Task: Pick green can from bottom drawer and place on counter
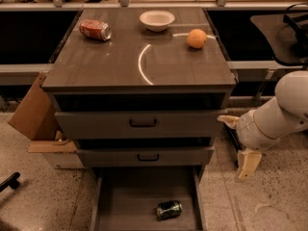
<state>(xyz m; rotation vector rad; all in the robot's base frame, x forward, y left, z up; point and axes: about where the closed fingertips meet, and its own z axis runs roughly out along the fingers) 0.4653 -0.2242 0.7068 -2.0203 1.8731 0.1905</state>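
green can (169, 209) in bottom drawer (127, 201); pincer (234, 146) right

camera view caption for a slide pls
The green can lies in the open bottom drawer; the open gripper hangs beside the cabinet.

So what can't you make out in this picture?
All in the camera view:
- Green can: its markings are too small and dim to read.
- Bottom drawer: its front is cut off by the lower edge.
- Top drawer: its inside is hidden in shadow under the counter.
- Gripper, right of the top drawer: its arm is cut off by the right edge.
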